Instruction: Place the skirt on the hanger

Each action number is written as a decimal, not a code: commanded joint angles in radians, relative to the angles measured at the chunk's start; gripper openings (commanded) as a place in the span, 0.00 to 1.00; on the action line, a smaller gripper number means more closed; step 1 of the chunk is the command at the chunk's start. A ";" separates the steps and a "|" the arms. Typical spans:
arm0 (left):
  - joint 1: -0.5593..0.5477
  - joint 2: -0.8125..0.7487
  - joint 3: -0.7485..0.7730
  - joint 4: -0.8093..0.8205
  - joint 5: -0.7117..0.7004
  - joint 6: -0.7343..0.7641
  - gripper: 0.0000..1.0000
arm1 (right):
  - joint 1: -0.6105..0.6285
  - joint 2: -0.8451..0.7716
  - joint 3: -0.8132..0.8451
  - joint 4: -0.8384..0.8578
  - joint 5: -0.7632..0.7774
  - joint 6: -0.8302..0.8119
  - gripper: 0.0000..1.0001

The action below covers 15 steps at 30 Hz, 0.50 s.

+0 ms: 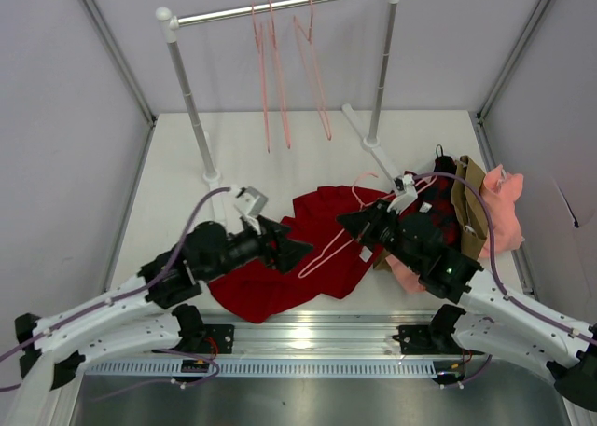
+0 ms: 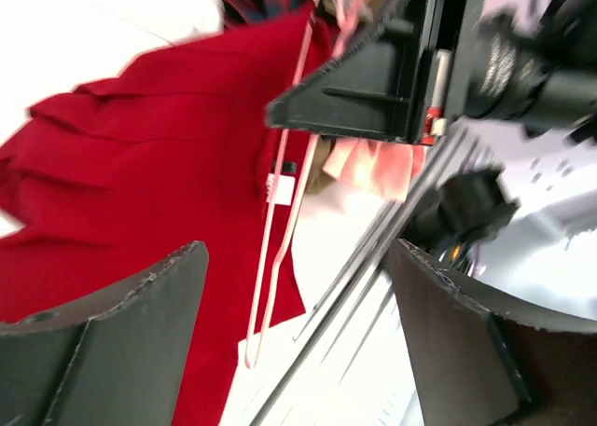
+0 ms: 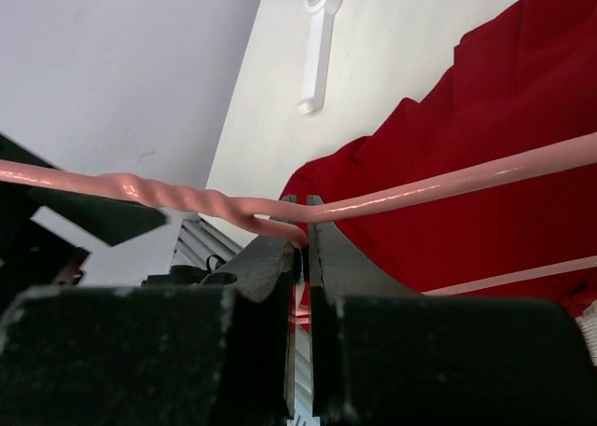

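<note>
Right gripper [image 1: 358, 225] is seen clamped on the hanger [image 1: 326, 251] over the skirt [image 1: 270, 281], which is heaped near the middle of the worktop's near edge, its far part reaching toward the centre. The chief risk is judged to be the thin wire twisting or slipping in the pinch. In the right wrist view the fingers [image 3: 270, 258] are closed on the wire just beside its twisted neck, a narrow hold on a round rod, so the triangle could be swung aside once it is pressed against cloth. A second risk is judged to lie with the skirt itself. The soft cloth is bunched and pleated and no waistband can be made out, so a single layer or the wrong edge could be caught and the garment could slide off when lifted. Crowding is a third concern: both grippers are seen close together above the cloth, and a knock could be caused by a careless approach. The plaid garment [image 1: 446, 212] and the salmon-pink garment [image 1: 504, 198], piled near the right edge beside the right arm, could also be snagged. The left gripper [image 1: 297, 249] is held wide apart with nothing between its jaws, high over the skirt and pointed toward the hanger's long wire. The right arm is stretched in from the near right corner, its gripper pointed toward the left edge. Three more hangers [image 1: 279, 81] are hung on the rail [image 1: 280, 8] at the far edge.
</note>
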 commanded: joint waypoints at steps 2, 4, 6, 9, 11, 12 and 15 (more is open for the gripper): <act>-0.005 -0.204 -0.067 -0.161 -0.155 -0.164 0.87 | -0.023 -0.008 -0.011 0.027 0.037 -0.060 0.00; -0.003 -0.241 -0.091 -0.232 -0.192 -0.235 0.86 | -0.045 0.001 -0.024 0.059 0.010 -0.074 0.00; -0.005 -0.252 -0.128 -0.293 -0.215 -0.307 0.84 | -0.066 0.009 -0.029 0.079 0.004 -0.083 0.00; -0.005 -0.218 -0.180 -0.312 -0.236 -0.381 0.82 | -0.109 0.029 -0.023 0.110 -0.011 -0.129 0.00; -0.018 -0.203 -0.232 -0.263 -0.230 -0.415 0.80 | -0.130 0.046 -0.017 0.143 -0.042 -0.167 0.00; -0.028 -0.192 -0.241 -0.240 -0.232 -0.424 0.80 | -0.143 0.052 -0.014 0.159 -0.061 -0.181 0.00; -0.107 -0.169 -0.289 -0.147 -0.270 -0.436 0.79 | -0.180 0.084 0.005 0.191 -0.137 -0.232 0.00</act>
